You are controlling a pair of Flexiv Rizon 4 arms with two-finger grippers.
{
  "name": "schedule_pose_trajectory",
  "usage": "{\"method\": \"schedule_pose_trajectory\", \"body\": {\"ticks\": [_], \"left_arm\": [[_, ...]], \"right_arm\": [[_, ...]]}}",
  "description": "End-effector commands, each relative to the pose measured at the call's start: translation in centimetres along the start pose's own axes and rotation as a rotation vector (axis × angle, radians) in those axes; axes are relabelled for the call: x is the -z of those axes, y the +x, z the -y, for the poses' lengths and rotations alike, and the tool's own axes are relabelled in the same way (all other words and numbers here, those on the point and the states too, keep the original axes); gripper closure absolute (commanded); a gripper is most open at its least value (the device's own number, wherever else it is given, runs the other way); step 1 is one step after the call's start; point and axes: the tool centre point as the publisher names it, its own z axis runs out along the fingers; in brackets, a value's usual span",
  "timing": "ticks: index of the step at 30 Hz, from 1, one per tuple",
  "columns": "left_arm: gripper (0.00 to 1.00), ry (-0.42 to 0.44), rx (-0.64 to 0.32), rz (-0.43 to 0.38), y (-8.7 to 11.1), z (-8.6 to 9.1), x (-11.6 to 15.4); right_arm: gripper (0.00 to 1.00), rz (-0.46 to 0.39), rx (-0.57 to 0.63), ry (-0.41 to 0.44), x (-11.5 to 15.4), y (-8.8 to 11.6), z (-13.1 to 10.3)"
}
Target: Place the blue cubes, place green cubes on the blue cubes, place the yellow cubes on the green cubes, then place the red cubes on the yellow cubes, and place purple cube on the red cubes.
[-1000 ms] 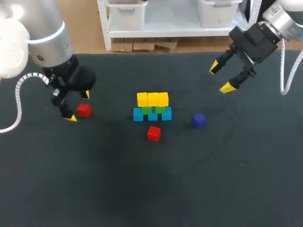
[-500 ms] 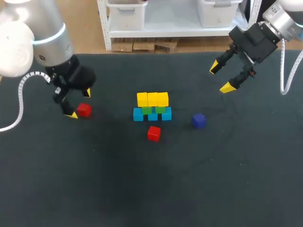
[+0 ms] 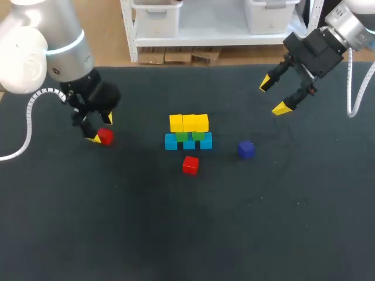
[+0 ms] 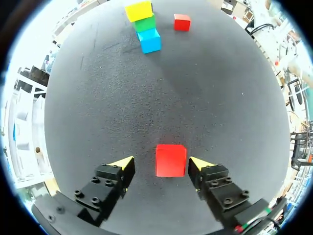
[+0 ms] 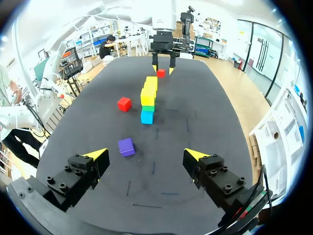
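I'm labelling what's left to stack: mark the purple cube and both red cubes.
purple cube (image 3: pixel 246 150): head view, top face.
left red cube (image 4: pixel 170 160): left wrist view, top face.
middle red cube (image 3: pixel 190 165): head view, top face.

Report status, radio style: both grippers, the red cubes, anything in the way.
Left gripper open, straddling a red cube, not gripped. Right gripper open, empty, raised. Other red cube loose beside the stack; nothing blocking.

**One big dark surface**

The surface (image 3: pixel 176 234) is dark, nearly black, and flat. It looks a bit rough, like cloth. Its far edge runs straight. A few thin, pale marks (image 5: pixel 154 168) show on it in the right wrist view.
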Motion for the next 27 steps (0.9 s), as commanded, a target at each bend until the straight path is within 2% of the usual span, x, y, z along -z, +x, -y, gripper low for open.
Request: {"method": "schedule_pose_trajectory", "body": {"ticks": [1, 2, 3, 4, 5, 11, 16, 19, 20, 22, 24, 27], "left_arm": [[0.53, 0.0, -0.002, 0.002, 0.0, 0.2, -0.2], [0.58, 0.0, 0.0, 0.006, -0.1, 0.2, -0.3], [0.68, -0.001, 0.002, 0.009, -0.1, 0.3, -0.3], [0.86, -0.002, 0.003, 0.01, 0.0, 0.4, -0.3], [0.99, -0.002, 0.005, 0.011, 0.0, 0.5, -0.3], [1.0, -0.011, 0.021, 0.01, -0.2, 1.1, 0.5], [1.0, -0.007, 0.073, -0.017, -1.5, 1.8, 3.4], [1.0, 0.007, 0.136, -0.01, -3.2, 2.4, 6.1], [1.0, -0.011, 0.168, -0.012, -3.9, 2.6, 7.2], [1.0, -0.057, 0.169, 0.014, -5.7, 3.1, 9.3], [1.0, -0.066, 0.198, 0.002, -7.5, 3.3, 10.8], [1.0, -0.09, 0.244, 0.031, -9.9, 3.4, 12.5]], "right_arm": [[0.0, 0.002, 0.002, -0.001, 0.0, 0.0, 0.1], [0.0, 0.002, 0.002, -0.001, 0.0, 0.0, 0.1], [0.0, 0.002, 0.002, -0.001, 0.0, 0.0, 0.1], [0.0, 0.002, 0.002, -0.001, 0.0, 0.0, 0.1], [0.0, 0.002, 0.002, -0.001, 0.0, 0.0, 0.1], [0.0, 0.002, 0.002, -0.001, 0.0, 0.0, 0.1], [0.0, 0.002, 0.002, -0.001, 0.0, 0.0, 0.1], [0.0, 0.002, 0.002, -0.001, 0.0, 0.0, 0.1], [0.0, 0.002, 0.002, -0.001, 0.0, 0.0, 0.1], [0.0, 0.002, 0.002, -0.001, 0.0, 0.0, 0.1], [0.0, 0.002, 0.002, -0.001, 0.0, 0.0, 0.1], [0.0, 0.002, 0.002, -0.001, 0.0, 0.0, 0.1]]}}
